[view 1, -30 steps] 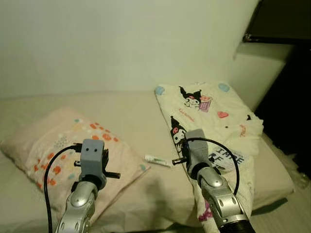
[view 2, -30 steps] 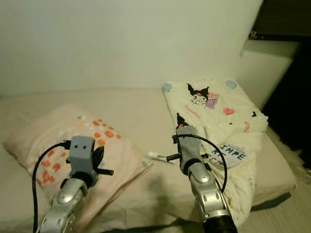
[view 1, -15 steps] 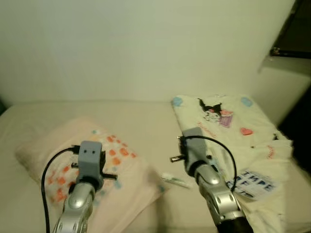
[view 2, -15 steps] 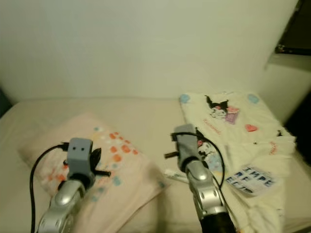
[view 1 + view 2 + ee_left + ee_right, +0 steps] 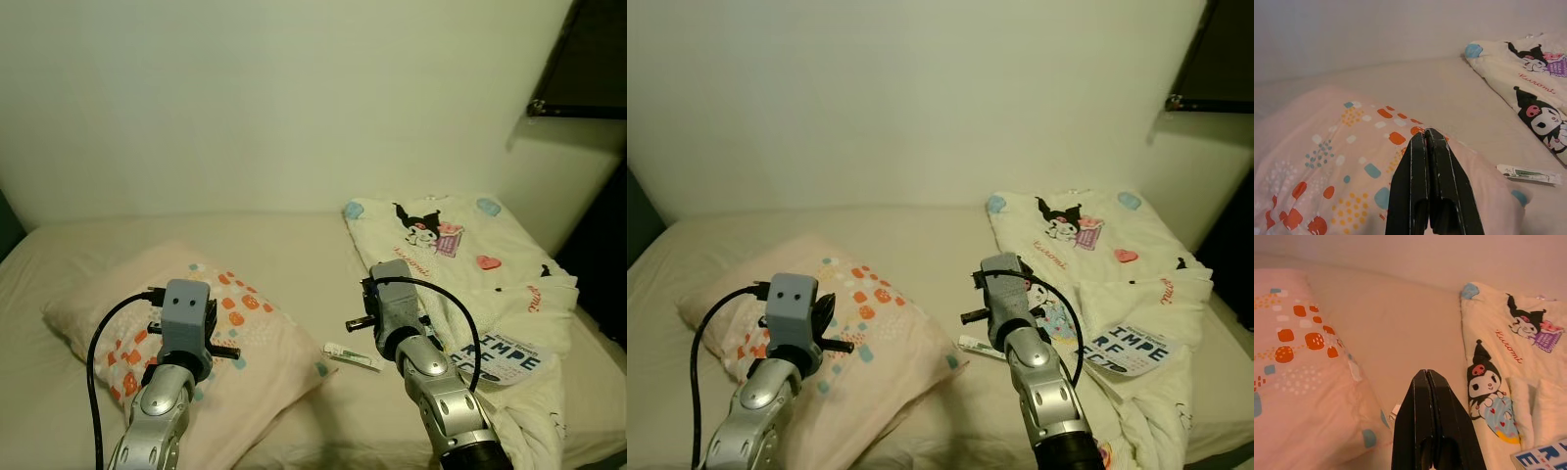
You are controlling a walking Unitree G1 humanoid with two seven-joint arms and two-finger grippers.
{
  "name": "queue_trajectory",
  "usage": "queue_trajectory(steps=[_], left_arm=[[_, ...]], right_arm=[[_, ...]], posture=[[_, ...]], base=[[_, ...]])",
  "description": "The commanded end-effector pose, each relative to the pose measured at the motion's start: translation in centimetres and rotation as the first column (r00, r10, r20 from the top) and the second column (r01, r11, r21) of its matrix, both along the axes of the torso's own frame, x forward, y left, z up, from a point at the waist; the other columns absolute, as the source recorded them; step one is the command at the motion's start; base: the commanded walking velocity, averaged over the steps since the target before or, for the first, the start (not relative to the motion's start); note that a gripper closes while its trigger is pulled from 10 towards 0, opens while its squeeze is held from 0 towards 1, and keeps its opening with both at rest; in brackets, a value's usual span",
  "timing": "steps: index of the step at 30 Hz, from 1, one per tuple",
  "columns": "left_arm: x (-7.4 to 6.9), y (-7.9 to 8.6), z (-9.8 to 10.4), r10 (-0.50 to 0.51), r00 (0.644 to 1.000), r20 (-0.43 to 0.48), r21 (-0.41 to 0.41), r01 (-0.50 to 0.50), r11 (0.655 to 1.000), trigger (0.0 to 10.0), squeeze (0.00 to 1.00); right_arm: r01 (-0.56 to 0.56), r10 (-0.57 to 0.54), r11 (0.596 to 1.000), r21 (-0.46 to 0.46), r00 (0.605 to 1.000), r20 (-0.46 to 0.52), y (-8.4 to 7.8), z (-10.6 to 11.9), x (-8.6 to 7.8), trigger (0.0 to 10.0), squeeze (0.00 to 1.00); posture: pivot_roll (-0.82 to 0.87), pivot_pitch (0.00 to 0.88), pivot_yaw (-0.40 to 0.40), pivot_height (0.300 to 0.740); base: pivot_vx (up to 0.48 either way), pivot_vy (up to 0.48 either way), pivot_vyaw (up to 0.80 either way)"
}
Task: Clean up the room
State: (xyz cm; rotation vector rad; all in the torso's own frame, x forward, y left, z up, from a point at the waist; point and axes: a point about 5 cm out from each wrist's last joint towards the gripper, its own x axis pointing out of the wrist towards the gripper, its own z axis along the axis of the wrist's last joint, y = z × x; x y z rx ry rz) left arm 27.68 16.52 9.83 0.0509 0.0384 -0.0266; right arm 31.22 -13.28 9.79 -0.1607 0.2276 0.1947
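1. The left gripper [image 5: 1426, 134] is pointing forward with its two black fingers pressed flat together, gripping nothing and touching nothing; it is hovering above the pink pillow [image 5: 118, 304].
2. The right gripper [image 5: 1426, 373] is also showing its fingers fully closed against each other, empty, hanging above the bare sheet between the pillow and the cartoon blanket [image 5: 470, 255].
3. Both silver arms are reaching up from the near edge of the head views, the left arm over the pillow's near corner, the right arm just beside the blanket's left edge.
4. A small white tube [image 5: 352, 356] with green print is lying flat on the beige bed [image 5: 294, 245], just past the pillow's right corner and near the right arm, not touching either gripper.
5. The pillow, dotted with orange and blue patches, is lying on the left half of the bed, tilted diagonally.
6. The cream blanket printed with a black-eared cartoon character is covering the right side, its near part bunching and spilling over the bed's edge.
7. Open sheet is stretching between pillow and blanket back to the plain pale wall [image 5: 274, 98].
8. A dark shelf [image 5: 588, 69] is standing at the far right corner.
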Motion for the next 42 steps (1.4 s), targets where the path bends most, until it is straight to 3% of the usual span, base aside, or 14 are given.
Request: queue_trajectory(steps=[1, 12, 42], left_arm=[[-0.1, -0.1, -0.5, 0.000, 1.000, -0.016, 0.005, 0.000, 1.000, 10.0, 0.00], [0.0, -0.3, -0.6, -0.010, 1.000, -0.025, 0.007, 0.010, 1.000, 10.0, 0.00], [0.0, -0.3, -0.7, -0.024, 0.999, -0.046, 0.026, 0.025, 0.999, 10.0, 0.00]], right_arm=[[0.019, -0.019, 1.000, 0.003, 1.000, -0.006, -0.1, 0.0, 0.2, 10.0, 0.00], [0.038, -0.038, 0.999, 0.011, 0.999, -0.003, -0.6, 0.3, 0.6, 10.0, 0.00], [0.075, -0.075, 0.997, 0.029, 0.997, 0.012, -1.4, 0.7, 0.6, 10.0, 0.00]], posture=[[-0.07, 0.022, -0.054, 0.740], [-0.08, 0.029, -0.050, 0.725], [-0.08, 0.061, -0.027, 0.617]], base=[[0.000, 0.000, 0.00], [0.000, 0.000, 0.00], [0.000, 0.000, 0.00]])
